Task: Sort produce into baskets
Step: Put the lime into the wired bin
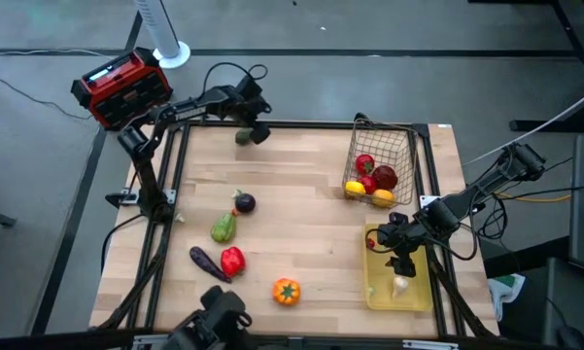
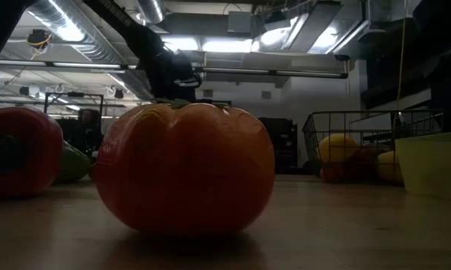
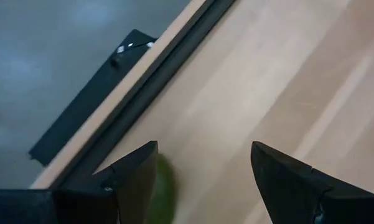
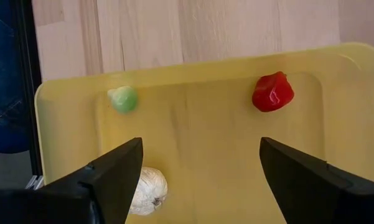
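Above yellow tray (image 4: 62, 93), right gripper (image 4: 199, 168) open; garlic (image 4: 148, 190) inside.

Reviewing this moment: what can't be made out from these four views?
- Green item by the left gripper: left wrist view, mostly hidden behind a finger; unidentifiable.
- Garlic: right wrist view, partly behind a finger of the right gripper.
- Wire basket contents: low view, dim and meshed; only yellow and dark red shapes show.
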Controlling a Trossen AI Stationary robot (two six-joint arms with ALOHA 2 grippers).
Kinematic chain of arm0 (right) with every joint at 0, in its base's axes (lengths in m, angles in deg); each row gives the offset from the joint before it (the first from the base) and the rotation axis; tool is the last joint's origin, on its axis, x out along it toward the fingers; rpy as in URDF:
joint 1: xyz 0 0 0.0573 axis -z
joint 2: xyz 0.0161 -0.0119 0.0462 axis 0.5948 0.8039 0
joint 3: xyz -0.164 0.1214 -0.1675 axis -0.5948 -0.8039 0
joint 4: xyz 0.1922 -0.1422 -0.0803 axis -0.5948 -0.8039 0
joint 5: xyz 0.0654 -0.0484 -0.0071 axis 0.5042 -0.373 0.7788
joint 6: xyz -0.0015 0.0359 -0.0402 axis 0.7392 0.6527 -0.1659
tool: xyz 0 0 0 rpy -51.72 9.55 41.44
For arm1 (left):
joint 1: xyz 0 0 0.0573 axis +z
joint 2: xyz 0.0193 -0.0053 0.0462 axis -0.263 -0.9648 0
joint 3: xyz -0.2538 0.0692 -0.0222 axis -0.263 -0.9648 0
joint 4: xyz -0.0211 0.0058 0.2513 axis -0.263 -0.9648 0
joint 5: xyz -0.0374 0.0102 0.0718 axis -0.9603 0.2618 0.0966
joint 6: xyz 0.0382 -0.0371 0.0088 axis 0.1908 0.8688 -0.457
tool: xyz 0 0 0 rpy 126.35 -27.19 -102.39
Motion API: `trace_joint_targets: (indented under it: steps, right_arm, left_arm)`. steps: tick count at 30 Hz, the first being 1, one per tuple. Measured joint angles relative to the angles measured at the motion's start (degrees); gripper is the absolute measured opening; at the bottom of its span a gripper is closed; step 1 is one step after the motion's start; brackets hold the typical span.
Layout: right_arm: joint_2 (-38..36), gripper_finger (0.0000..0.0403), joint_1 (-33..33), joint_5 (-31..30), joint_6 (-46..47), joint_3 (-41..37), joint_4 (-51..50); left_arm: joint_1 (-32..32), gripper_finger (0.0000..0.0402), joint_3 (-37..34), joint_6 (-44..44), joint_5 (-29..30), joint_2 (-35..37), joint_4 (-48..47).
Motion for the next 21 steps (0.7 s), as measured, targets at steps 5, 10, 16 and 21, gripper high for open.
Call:
trace_joint_targets:
  steps: [5, 10, 16, 21]
  right_arm:
    - [0.0, 0.0321, 0.0, 0.0, 0.0, 0.0, 0.0]
    - [0.0, 0.0321, 0.0, 0.0, 0.0, 0.0, 0.2]
    - [0.0, 0.0321, 0.0, 0.0, 0.0, 0.0, 0.7]
    - [0.0, 0.0321, 0.0, 0.0, 0.0, 0.0, 0.7]
  left_arm:
    - [2.1, 0.0253, -1.7, -2.7, 0.2, 0.0, 0.5]
    - [3.2, 0.0253, -4.0, -3.5, 0.2, 0.0, 0.3]
    - [3.5, 0.0253, -6.9, -5.9, 2.1, 0.0, 2.1]
    - [3.5, 0.0253, -8.9, -9.4, 2.8, -0.1, 3.9]
